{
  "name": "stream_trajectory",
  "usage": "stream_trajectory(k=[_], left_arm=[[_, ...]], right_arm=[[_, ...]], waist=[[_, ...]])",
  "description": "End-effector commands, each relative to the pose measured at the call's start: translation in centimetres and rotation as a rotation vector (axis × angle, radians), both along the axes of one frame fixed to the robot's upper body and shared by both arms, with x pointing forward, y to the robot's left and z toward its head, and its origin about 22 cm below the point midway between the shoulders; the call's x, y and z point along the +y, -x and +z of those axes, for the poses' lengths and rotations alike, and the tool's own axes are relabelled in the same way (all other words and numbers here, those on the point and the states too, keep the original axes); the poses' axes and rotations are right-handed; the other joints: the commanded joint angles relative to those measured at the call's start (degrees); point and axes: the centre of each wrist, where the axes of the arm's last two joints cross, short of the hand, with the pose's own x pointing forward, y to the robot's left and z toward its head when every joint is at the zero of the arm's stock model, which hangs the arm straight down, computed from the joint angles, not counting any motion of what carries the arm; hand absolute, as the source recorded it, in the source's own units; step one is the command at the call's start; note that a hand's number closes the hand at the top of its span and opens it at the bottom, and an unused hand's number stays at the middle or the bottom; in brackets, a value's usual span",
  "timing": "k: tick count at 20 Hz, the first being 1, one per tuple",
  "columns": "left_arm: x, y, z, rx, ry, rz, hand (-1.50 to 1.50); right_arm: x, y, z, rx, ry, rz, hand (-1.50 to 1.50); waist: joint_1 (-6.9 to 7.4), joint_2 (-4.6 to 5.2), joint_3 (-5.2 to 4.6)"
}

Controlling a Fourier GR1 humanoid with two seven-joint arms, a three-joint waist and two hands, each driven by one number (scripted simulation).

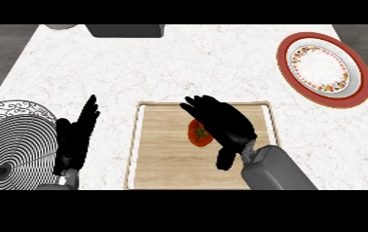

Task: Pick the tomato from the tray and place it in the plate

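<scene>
A red tomato (197, 133) with a green stem lies near the middle of the wooden tray (158, 158). My right hand (223, 124) hovers over the tray, its palm covering the tomato's right side, fingers spread and reaching up-left, not curled round the tomato. The red-rimmed white plate (321, 70) with a flowered band sits at the far right of the counter, well apart from the hand. At the left, beside the tray, my left hand (75, 138) rests open with fingers pointing up.
A black-and-white striped round object (25, 143) lies at the left edge, partly under my left hand. A dark grey box (126, 30) and a grey round thing (61, 26) stand at the counter's far edge. White marbled counter lies between tray and plate.
</scene>
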Motion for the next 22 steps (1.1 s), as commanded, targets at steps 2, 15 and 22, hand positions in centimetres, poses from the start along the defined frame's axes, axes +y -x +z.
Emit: stream_trajectory(k=[2, 15, 22], left_arm=[[0.3, -0.5, 0.2, 0.010, 0.009, 0.010, 0.00], [1.3, -0.8, 0.8, -0.004, -0.004, 0.007, 0.00], [0.1, -1.2, 0.4, -0.001, -0.005, 0.011, 0.00]], right_arm=[[0.0, -0.5, -3.2, 0.018, 0.015, 0.011, -1.50], [-0.4, -2.6, -4.9, -0.035, 0.071, 0.069, 1.50], [-0.8, -2.8, -5.1, -0.123, 0.017, 0.047, 1.50]], waist=[[0.01, 0.05, 0.00], [0.29, 0.10, 0.01], [-0.02, 0.04, 0.00]])
